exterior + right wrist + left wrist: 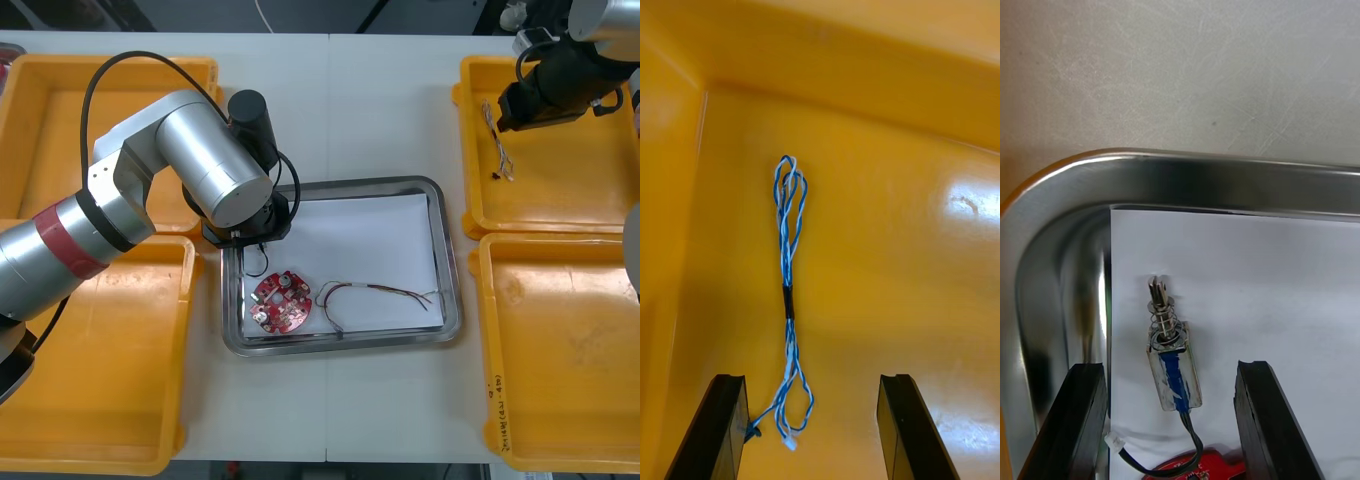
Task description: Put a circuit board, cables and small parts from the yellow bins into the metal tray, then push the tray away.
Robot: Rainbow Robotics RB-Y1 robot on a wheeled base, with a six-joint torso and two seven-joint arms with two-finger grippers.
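The metal tray, white inside, sits at the table's middle. In it lie a round red circuit board and a red and yellow cable. My left gripper hangs over the tray's left far corner. In the left wrist view the left gripper is open, and a small metal part with a spring and a black lead lies free on the white liner between its fingers. My right gripper is over the far right yellow bin. It stands open above a twisted blue and white cable.
The tray's rim curves just beyond the left fingers. Yellow bins flank the tray: far left, near left, near right. The blue and white cable lies close to the far right bin's left wall.
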